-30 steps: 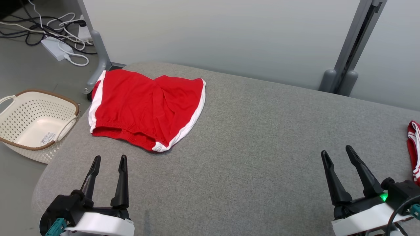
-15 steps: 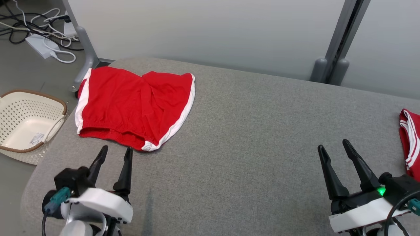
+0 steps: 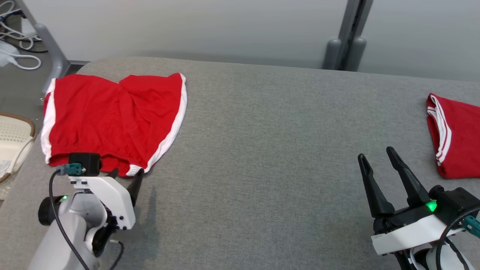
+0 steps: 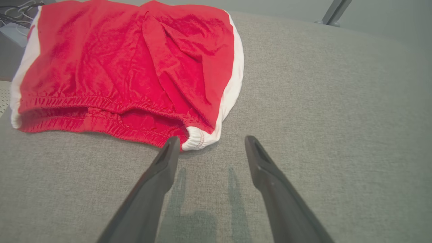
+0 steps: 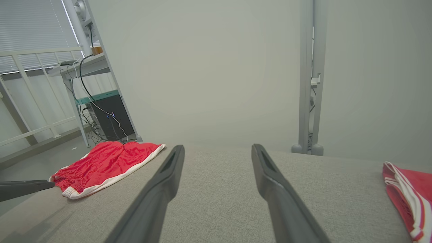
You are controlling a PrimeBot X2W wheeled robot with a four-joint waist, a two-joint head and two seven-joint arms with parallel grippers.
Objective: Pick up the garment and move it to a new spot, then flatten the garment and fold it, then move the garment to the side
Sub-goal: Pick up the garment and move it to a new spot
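Observation:
Red shorts with white side trim (image 3: 112,116) lie spread on the grey table's far left, waistband toward me. My left gripper (image 3: 126,173) is open right at the waistband's near right corner; the left wrist view shows its left fingertip (image 4: 172,143) beside the white trim corner of the shorts (image 4: 128,64), nothing between the fingers. My right gripper (image 3: 374,155) stands open and empty at the lower right, above bare cloth. From the right wrist view the shorts (image 5: 108,163) lie far off to the left.
A second folded red garment with white stripes (image 3: 455,133) lies at the table's right edge. A cream perforated basket (image 3: 13,140) sits on the floor to the left. Cables (image 3: 17,62) lie at the far left. Grey posts (image 3: 343,50) stand behind the grey padded table (image 3: 262,150).
The camera has swung right, shifting the scene left. My left gripper has advanced up to the shorts' waistband corner; the right gripper has barely moved.

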